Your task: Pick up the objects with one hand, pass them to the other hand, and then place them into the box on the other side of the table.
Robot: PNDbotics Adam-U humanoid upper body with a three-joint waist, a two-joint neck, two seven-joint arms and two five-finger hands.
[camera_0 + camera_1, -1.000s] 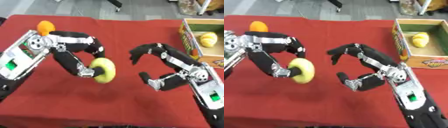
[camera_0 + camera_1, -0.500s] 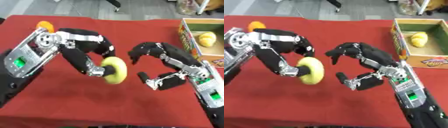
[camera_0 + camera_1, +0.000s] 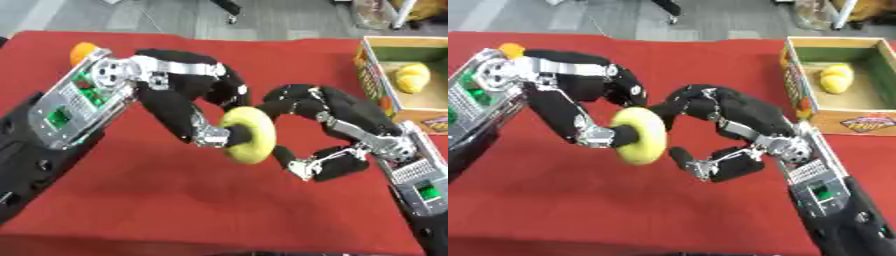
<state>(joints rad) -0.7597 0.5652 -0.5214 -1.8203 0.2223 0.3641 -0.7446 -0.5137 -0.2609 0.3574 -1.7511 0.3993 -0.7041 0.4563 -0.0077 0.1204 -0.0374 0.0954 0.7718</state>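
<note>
A yellow-green round fruit (image 3: 248,134) hangs above the middle of the red table (image 3: 131,200), with my left hand (image 3: 203,108) shut on it from the left. My right hand (image 3: 325,125) is right beside it on the right, open, its curved fingers (image 3: 682,104) reaching over the fruit's top and its thumb (image 3: 710,168) below; I cannot tell whether they touch. A small orange fruit (image 3: 82,50) lies at the far left, partly hidden behind my left arm. The cardboard box (image 3: 798,95) at the far right holds a yellow fruit (image 3: 836,78).
The box stands at the table's right edge, its near wall printed in colours. Grey floor lies beyond the far table edge. Red cloth stretches out in front of both hands.
My left hand has carried the fruit to the right, up to my right hand. The right hand's fingers have come over the fruit's top.
</note>
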